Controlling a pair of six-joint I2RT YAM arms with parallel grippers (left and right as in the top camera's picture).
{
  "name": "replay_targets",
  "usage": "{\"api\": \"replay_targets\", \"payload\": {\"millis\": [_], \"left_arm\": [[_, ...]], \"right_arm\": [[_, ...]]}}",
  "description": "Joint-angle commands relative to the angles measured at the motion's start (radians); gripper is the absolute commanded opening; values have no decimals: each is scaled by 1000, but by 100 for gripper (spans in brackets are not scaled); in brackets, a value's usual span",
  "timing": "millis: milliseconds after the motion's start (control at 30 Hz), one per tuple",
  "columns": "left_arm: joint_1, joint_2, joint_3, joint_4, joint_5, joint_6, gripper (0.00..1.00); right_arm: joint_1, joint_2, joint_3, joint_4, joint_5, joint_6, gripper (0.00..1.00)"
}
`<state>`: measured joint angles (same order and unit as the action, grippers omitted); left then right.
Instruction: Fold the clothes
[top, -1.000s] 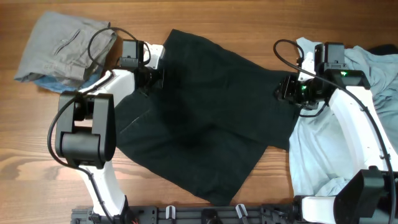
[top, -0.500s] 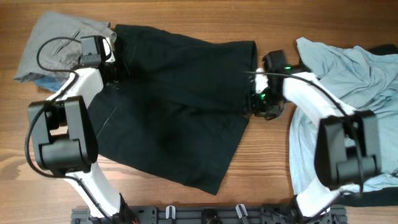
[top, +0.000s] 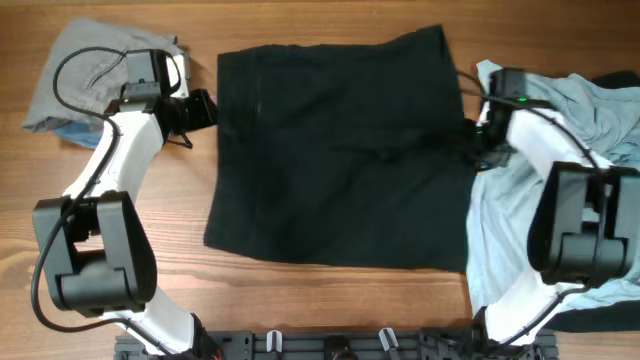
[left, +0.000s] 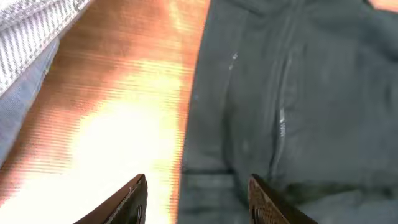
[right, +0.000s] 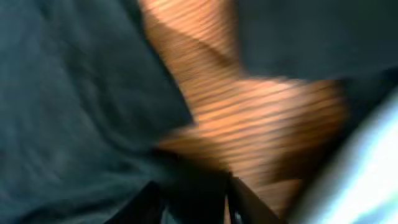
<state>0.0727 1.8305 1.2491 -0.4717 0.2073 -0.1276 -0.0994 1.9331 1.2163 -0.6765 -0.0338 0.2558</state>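
A black garment (top: 340, 150) lies spread flat as a rough rectangle in the middle of the wooden table (top: 300, 300). My left gripper (top: 207, 108) is at the garment's upper left edge. In the left wrist view it (left: 196, 180) is open, one finger over bare wood and one over the black garment (left: 292, 93), holding nothing. My right gripper (top: 478, 135) is at the garment's right edge. The right wrist view is blurred, and its fingers (right: 193, 186) sit close together with dark cloth (right: 74, 93) between them.
A folded grey garment (top: 95, 70) lies at the back left on a blue cloth (top: 75, 132); it also shows in the left wrist view (left: 31, 31). A crumpled light blue garment (top: 510, 230) covers the right side, with dark cloth (top: 620, 80) beyond it.
Both arms have pulled the black garment toward the back and spread it flat and square. The left gripper has opened and let go of the garment's edge.
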Motion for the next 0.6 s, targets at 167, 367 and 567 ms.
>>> {"api": "replay_targets", "payload": {"millis": [167, 367, 567], "left_arm": [[-11, -384, -8, -306, 1, 8, 76], [-11, -404, -101, -669, -63, -228, 59], [-1, -347, -431, -502, -5, -380, 49]], "right_arm": [[-44, -410, 60, -229, -344, -46, 53], [-41, -512, 15, -515, -349, 7, 56], [-41, -512, -207, -491, -354, 40, 55]]}}
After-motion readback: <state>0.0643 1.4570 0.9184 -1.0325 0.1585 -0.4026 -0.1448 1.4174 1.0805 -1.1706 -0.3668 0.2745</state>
